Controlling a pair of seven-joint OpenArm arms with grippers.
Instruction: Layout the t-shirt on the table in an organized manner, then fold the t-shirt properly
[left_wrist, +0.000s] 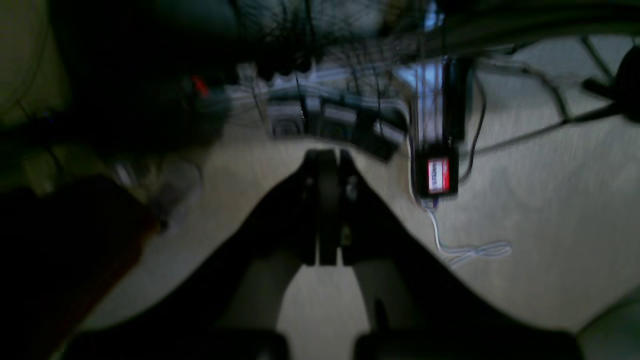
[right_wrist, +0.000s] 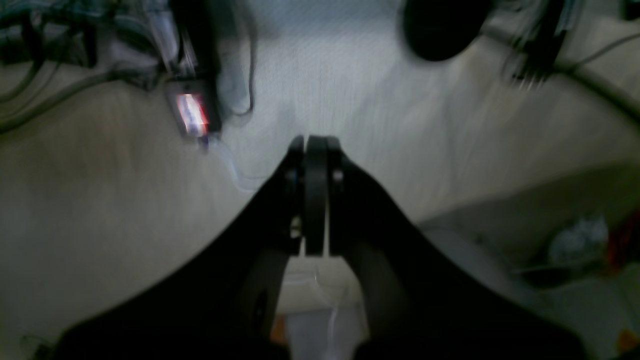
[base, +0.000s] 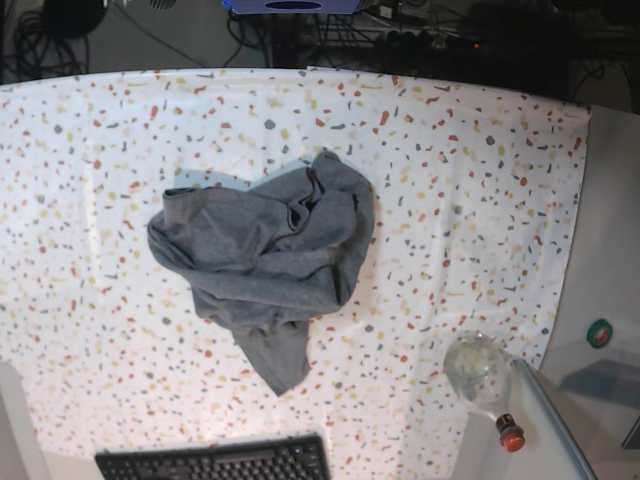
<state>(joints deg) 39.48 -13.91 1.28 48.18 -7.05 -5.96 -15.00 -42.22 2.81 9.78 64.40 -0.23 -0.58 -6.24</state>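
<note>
The heather-grey t-shirt (base: 265, 255) lies crumpled in a heap near the middle of the table (base: 470, 180), with one part trailing toward the front edge. Neither gripper shows in the base view. In the left wrist view my left gripper (left_wrist: 327, 152) is shut with nothing between its jaws, over a pale floor. In the right wrist view my right gripper (right_wrist: 315, 140) is also shut and empty, over the same kind of floor. The t-shirt does not show in either wrist view, and both wrist views are blurred.
A black keyboard (base: 215, 462) lies at the table's front edge. A clear bottle with a red cap (base: 482, 378) lies at the front right, beside the plain grey side surface (base: 612, 270). Cables and a black box with a red label (left_wrist: 437, 175) lie on the floor.
</note>
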